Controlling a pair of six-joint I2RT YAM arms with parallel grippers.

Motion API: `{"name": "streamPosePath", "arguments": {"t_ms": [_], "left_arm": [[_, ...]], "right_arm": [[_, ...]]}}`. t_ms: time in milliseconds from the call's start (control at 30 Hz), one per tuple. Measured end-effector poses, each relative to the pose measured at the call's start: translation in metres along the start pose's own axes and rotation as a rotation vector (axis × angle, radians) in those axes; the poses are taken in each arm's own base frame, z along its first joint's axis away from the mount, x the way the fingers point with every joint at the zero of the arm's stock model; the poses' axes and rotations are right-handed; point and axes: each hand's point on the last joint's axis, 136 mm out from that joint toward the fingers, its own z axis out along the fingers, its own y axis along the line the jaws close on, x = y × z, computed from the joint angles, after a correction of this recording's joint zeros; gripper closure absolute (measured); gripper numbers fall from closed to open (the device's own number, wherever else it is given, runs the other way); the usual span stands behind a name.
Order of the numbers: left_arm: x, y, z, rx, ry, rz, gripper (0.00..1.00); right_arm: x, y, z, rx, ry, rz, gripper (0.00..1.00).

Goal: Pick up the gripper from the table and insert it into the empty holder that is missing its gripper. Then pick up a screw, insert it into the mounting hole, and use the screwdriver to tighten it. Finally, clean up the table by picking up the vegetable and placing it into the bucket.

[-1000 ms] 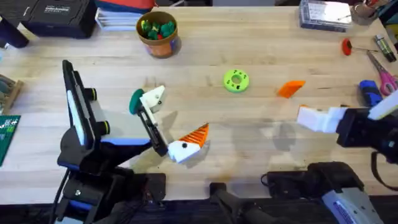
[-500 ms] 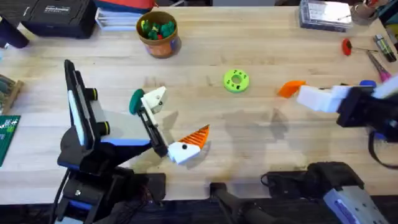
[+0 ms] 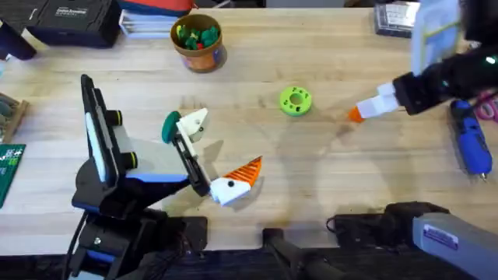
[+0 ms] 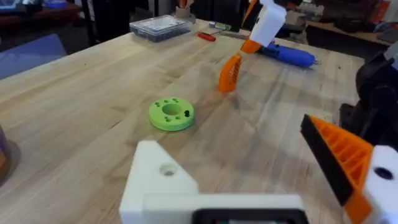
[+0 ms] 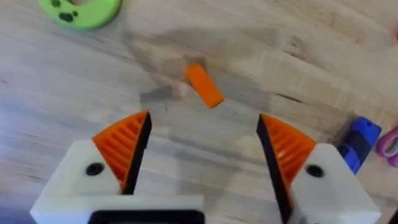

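Worktop (image 3: 327, 194) of pale planked wood, seen from above, with two robot arms at its near edge. The right hand (image 5: 205, 140) hangs over the far right part of the worktop with its white fingers and orange ribbed pads (image 5: 124, 146) spread wide, gripping nothing. Directly beneath it, lying loose on the wood between the two pads, is the gripper (image 5: 204, 84), a small orange wedge; in the overhead view the gripper (image 3: 355, 114) peeks out at the tip of the hand, to the right of a lime-green disc (image 3: 295, 101). From the left wrist camera the wedge (image 4: 229, 73) appears to stand on an edge, ridged face to one side. It looks like hard moulded plastic: probably very light, stiff, and easy to nudge or tip on the smooth wood, so the sensible hold is likely across its two flat sides near the thick end, with the hand closing gently and squarely. The left hand (image 4: 261, 180) rests low on the left of the worktop, open and empty; one finger is the holder (image 4: 158, 180), bare white plastic with a screw hole, while the other carries its orange tip. The blue screwdriver (image 3: 471, 144) lies at the far right. The dark green vegetable (image 3: 170, 128) sits just beside the left hand, and the bucket (image 3: 198, 40) stands at the back.
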Motion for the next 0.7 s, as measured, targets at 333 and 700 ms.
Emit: {"name": "streamPosePath", "arguments": {"t_ms": [333, 700], "left_arm": [[0.0, 0.0, 0.0, 0.0, 0.0, 0.0, 0.016], [0.0, 0.0, 0.0, 0.0, 0.0, 0.0, 0.015]], "right_arm": [[0.001, 0.001, 0.046, -0.056, 0.148, -0.148, 0.007], [0.007, 0.003, 0.065, -0.083, 0.217, -0.181, 0.007]]}}
